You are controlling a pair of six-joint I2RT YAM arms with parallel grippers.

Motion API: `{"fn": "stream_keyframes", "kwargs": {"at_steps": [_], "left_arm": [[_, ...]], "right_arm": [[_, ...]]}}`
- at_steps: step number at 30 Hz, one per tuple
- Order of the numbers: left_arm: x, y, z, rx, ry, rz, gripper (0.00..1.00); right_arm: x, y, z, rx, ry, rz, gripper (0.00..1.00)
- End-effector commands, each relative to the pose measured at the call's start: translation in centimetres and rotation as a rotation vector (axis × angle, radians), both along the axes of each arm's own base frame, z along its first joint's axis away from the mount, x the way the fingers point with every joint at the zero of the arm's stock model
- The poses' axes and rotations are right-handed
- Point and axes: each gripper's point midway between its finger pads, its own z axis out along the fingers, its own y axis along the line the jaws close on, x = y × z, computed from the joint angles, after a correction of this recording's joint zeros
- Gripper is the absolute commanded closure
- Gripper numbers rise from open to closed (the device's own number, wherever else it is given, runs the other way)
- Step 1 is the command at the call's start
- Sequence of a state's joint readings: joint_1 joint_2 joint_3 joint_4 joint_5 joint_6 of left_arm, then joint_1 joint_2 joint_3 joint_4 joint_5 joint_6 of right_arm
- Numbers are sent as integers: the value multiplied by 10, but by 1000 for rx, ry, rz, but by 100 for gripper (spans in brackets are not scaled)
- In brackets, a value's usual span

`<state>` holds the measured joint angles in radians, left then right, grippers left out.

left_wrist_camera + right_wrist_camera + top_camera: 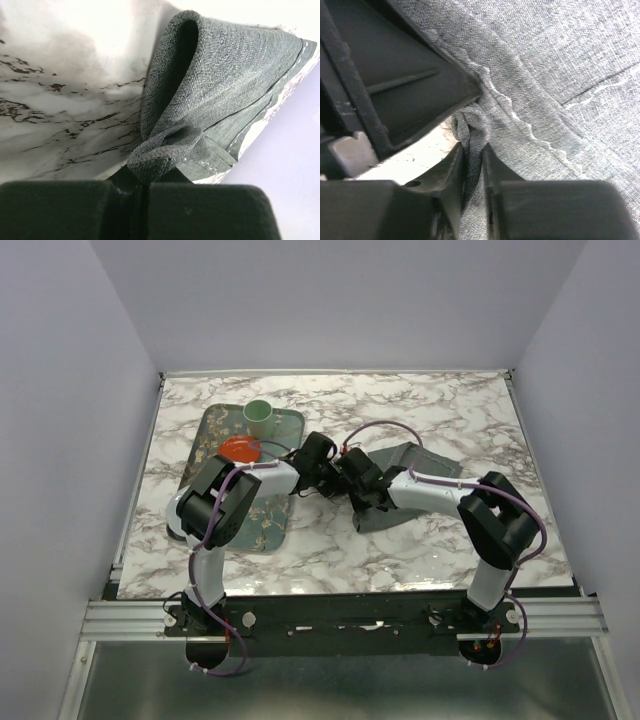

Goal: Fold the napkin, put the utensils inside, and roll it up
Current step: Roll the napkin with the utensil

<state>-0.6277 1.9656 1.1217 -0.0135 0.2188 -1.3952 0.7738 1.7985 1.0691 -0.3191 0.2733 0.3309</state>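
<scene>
The dark grey napkin [412, 460] lies right of centre on the marble table, its left edge lifted and bunched. My left gripper [327, 476] is shut on a rolled fold of the napkin [225, 75], which loops up from the closed fingertips [165, 192]. Just beside it, my right gripper [352, 486] pinches the same edge. In the right wrist view a twisted ridge of the napkin [560, 75] runs down between the nearly closed jaws of that gripper [474, 150]. The left gripper's black body fills the upper left of that view. The utensils are out of view.
A green floral tray [262, 525] lies at the left under my left arm, with a pale green cup [259, 418] and an orange-red bowl [240, 448] on it. Bare marble table [330, 560] shows in front of the napkin.
</scene>
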Motion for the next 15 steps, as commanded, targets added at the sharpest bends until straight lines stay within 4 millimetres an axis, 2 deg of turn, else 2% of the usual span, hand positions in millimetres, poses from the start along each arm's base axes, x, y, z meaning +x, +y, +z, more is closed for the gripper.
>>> {"fn": "stream_keyframes", "kwargs": {"at_steps": [1, 5, 6, 9, 10, 12, 13, 15], "left_arm": [[-14, 2, 2, 19, 18, -56, 100], [-5, 2, 8, 63, -17, -94, 100], [3, 1, 15, 76, -55, -114, 100], [13, -1, 25, 101, -112, -150, 84], [15, -1, 24, 106, -115, -161, 72], [19, -1, 30, 122, -139, -186, 61], [20, 0, 36, 133, -177, -207, 50], [22, 3, 41, 149, -213, -214, 43]], "right_arm": [[-31, -50, -52, -144, 159, -91, 80], [-35, -41, -56, -92, 186, -65, 90], [-39, -41, -59, -83, 194, -56, 92], [-41, -30, -60, -5, 207, -28, 99], [-45, -29, -60, 22, 217, -23, 100], [-45, -17, -57, 121, 231, -3, 99], [-47, -18, -56, 145, 231, 0, 99], [-48, -8, -51, 246, 257, 21, 99]]}}
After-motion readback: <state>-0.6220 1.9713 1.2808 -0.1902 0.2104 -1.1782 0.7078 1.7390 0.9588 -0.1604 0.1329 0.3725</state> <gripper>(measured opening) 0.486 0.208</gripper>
